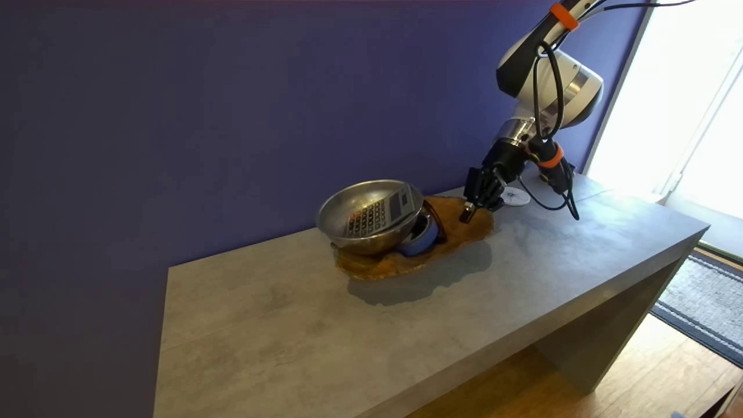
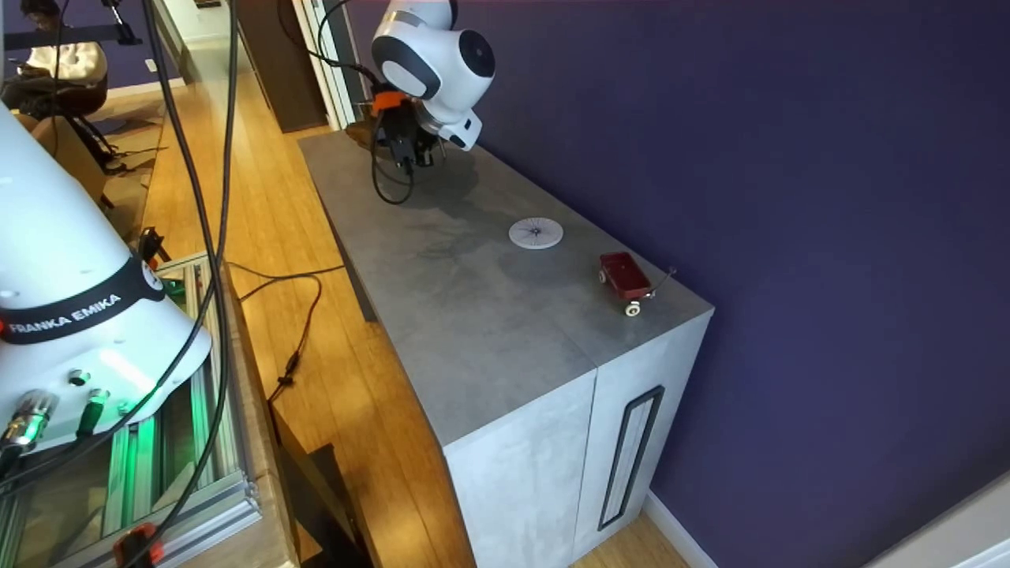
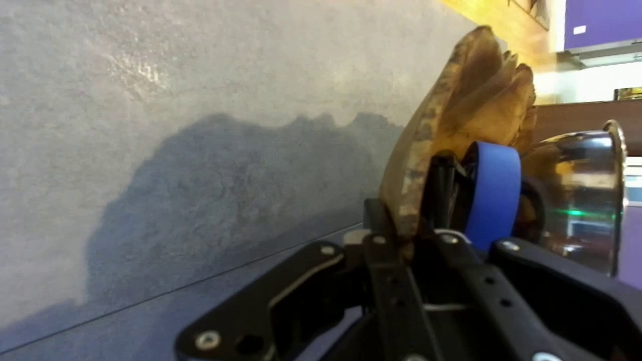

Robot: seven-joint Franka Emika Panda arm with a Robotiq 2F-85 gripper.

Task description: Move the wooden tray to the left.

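The wooden tray [image 1: 380,268] is orange-brown with an irregular rim. In an exterior view it hangs above the grey table, its shadow apart below it. It carries a shiny metal bowl [image 1: 342,212] with a calculator [image 1: 374,215] tilted inside, and a blue tape roll [image 1: 422,237]. My gripper [image 1: 470,210] is shut on the tray's near rim. In the wrist view the tray's edge [image 3: 419,165] stands between the fingers [image 3: 401,225], beside the tape roll [image 3: 495,190] and bowl [image 3: 577,180]. A little of the tray [image 2: 360,136] shows behind the wrist in an exterior view; the fingertips are mostly hidden there.
A white disc [image 1: 515,196] lies on the table [image 1: 261,325] near the wrist; it also shows in an exterior view [image 2: 536,233]. A red toy wagon [image 2: 626,274] stands near the table's end. A purple wall [image 1: 232,116] runs along the back edge.
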